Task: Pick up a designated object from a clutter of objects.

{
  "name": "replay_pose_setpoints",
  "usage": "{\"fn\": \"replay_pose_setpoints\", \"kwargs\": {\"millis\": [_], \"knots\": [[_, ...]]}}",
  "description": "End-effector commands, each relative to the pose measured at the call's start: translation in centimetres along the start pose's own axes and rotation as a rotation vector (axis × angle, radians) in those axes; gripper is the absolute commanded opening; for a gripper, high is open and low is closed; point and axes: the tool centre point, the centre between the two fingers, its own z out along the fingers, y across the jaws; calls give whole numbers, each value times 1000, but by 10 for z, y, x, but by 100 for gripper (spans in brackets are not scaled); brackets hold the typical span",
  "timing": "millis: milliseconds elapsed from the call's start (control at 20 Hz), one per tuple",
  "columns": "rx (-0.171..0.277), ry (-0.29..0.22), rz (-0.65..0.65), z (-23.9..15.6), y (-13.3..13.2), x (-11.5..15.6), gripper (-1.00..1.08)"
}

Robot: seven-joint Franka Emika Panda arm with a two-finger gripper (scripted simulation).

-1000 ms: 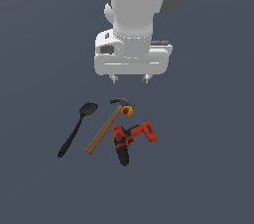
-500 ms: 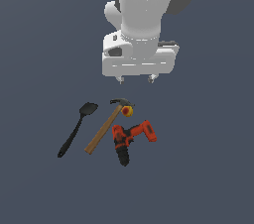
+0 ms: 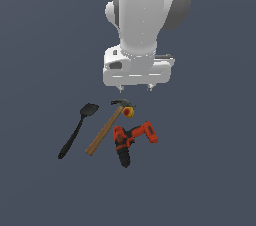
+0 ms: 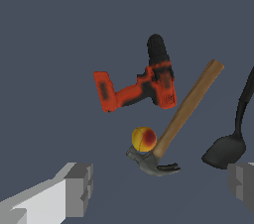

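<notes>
The designated object is a small yellow-orange ball with a red patch [image 3: 128, 112] [image 4: 144, 139]. It lies against the dark head of the wooden-handled hammer [image 3: 105, 131] [image 4: 186, 108]. Around it is the clutter: a red-orange and black drill [image 3: 131, 140] [image 4: 141, 86] and a black spatula [image 3: 76, 130] [image 4: 233, 141]. My gripper [image 3: 135, 88] [image 4: 158, 188] hangs open a short way above the ball and hammer head, holding nothing. In the wrist view its two fingers [image 4: 69, 193] stand wide apart, with the ball and hammer head between and beyond them.
All four objects lie close together on a flat dark grey-blue floor [image 3: 210, 170]. The hammer's handle runs between the spatula and the drill. The arm's white body [image 3: 145, 15] rises behind the clutter in the exterior view.
My gripper has come down toward the clutter and levelled out, ending nearer the ball and hammer head. The objects have not moved.
</notes>
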Motion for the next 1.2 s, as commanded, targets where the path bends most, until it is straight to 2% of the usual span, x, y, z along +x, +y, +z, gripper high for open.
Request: {"fn": "replay_pose_setpoints", "kwargs": {"millis": [0,700,1150], "knots": [[0,1,2,17,2,-1,100],[-3,15,19,136,16,-30,100],[-5,21,25,179,20,-52,100]]}}
